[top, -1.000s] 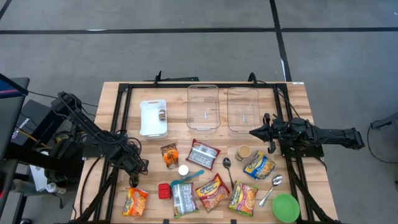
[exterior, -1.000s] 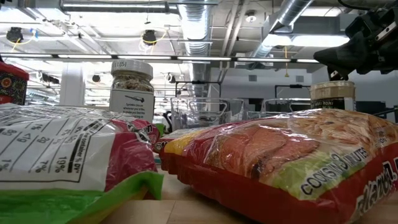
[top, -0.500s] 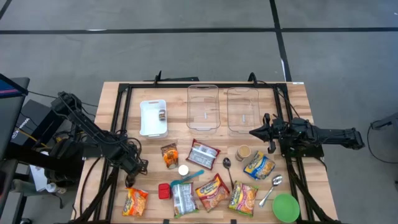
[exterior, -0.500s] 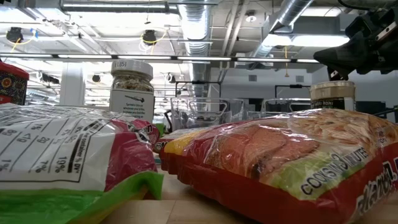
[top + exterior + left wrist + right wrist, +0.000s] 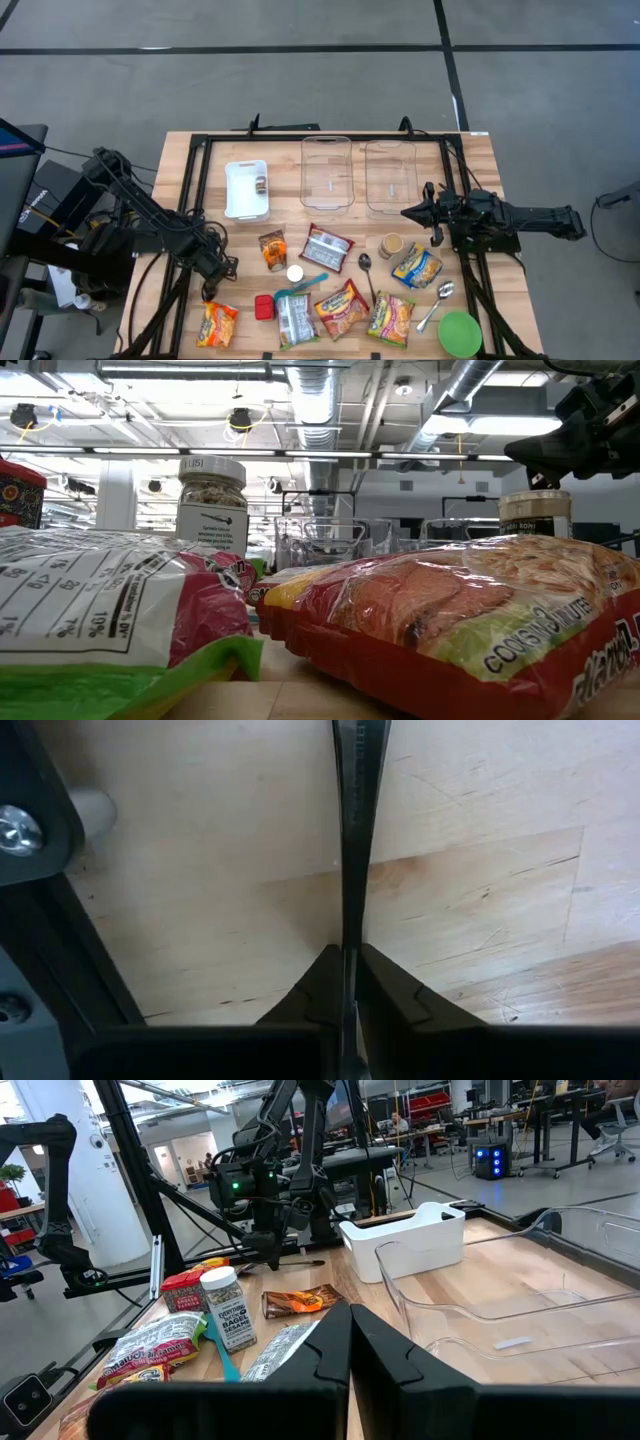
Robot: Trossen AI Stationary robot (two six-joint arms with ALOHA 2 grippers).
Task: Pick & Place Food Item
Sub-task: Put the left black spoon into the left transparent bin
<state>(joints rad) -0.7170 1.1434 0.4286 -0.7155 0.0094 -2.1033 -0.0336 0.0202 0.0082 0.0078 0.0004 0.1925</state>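
My left gripper (image 5: 210, 291) stands at the table's near left, pointing straight down, shut on a thin dark utensil (image 5: 352, 840). In the right wrist view that utensil (image 5: 300, 1263) shows as a level dark rod sticking out of the gripper, low over the wood. Food lies across the near half of the table: an orange noodle packet (image 5: 217, 323) just nearer than the left gripper, more packets (image 5: 342, 308), and a spice jar (image 5: 295, 273). My right gripper (image 5: 405, 212) waits shut at the right, pointing level toward the table's left. My left gripper pinches the thin dark utensil's narrow shaft (image 5: 351, 935) between its two fingers, coming from above and pointing down, with the fingers across it. The utensil runs level away from the fingers. Whether it rests on the table or hangs just clear, I cannot tell.
A white bin (image 5: 247, 188) and two clear containers (image 5: 327, 172) (image 5: 390, 175) stand along the far side. A green bowl (image 5: 459, 333), spoons (image 5: 366, 268) and a lidded jar (image 5: 391, 245) lie at the near right. Black frame rails (image 5: 190, 200) border the table's sides.
In the high view my left gripper's fingers have drawn together on the thin dark utensil while the arm has stayed where it was.
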